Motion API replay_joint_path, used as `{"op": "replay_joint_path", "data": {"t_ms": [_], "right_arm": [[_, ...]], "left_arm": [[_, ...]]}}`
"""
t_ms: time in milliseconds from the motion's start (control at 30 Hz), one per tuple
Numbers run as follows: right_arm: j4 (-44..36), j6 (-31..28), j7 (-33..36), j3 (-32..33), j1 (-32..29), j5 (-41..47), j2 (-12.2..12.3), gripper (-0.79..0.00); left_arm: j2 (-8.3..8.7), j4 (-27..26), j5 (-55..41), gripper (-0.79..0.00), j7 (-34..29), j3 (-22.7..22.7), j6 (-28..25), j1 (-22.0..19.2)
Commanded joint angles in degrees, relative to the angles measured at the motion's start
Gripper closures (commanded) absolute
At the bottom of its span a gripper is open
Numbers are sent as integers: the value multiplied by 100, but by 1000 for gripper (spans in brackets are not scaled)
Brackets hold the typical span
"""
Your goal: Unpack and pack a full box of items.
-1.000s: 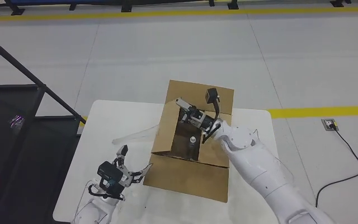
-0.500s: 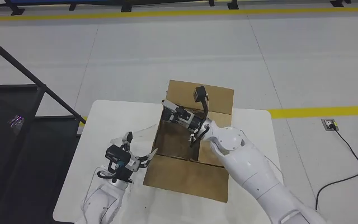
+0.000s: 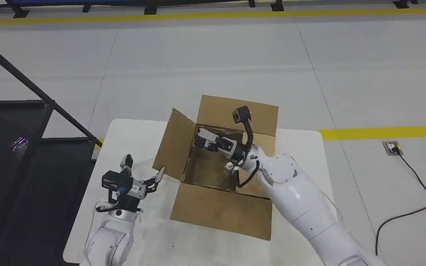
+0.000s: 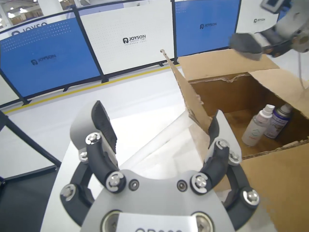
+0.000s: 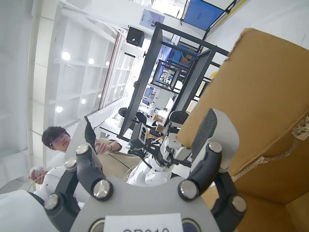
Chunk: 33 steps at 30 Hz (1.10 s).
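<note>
A brown cardboard box (image 3: 226, 209) stands open on the white table (image 3: 130, 136). Its left flap (image 3: 170, 143) stands up and leans outward. Inside, by the right wall, stand a white spray bottle (image 4: 256, 129) and a purple spray can (image 4: 277, 121). My right gripper (image 3: 202, 139) hovers open over the box's far left corner, just inside that flap (image 5: 260, 97). My left gripper (image 3: 143, 169) is open and holds nothing, low over the table left of the box, with one fingertip (image 4: 213, 127) close to the flap's lower edge (image 4: 190, 97).
A clear plastic sheet (image 4: 154, 143) lies on the table between my left gripper and the box. The far flap (image 3: 239, 110) lies folded outward at the back. A black frame (image 3: 26, 159) borders the table's left side. Bare tabletop lies left of the box.
The left flap swung from over the box's opening to standing outward. My left gripper drew back to the left. My right gripper shifted along the box's far left corner.
</note>
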Motion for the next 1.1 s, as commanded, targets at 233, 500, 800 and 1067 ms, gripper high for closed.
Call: {"op": "replay_joint_path", "data": {"t_ms": [233,500,800,1067], "right_arm": [[-2681,53,-155,1454,-1816,-1306,549,-785],[-3430,180,-265,1874,-2430,-1588,660,-785],[-3435,214,-300,1872,-2465,-1599,661,-785],[-3591,48,-23,2108,-2695,-1669,758,-785]], "left_arm": [[40,626,-245,-785,-154,-369,-236,28],[35,1175,-288,-785,-318,-270,-451,-245],[35,1283,-225,-785,-314,-211,-531,-375],[105,-47,-400,-785,-97,-743,-699,194]]}}
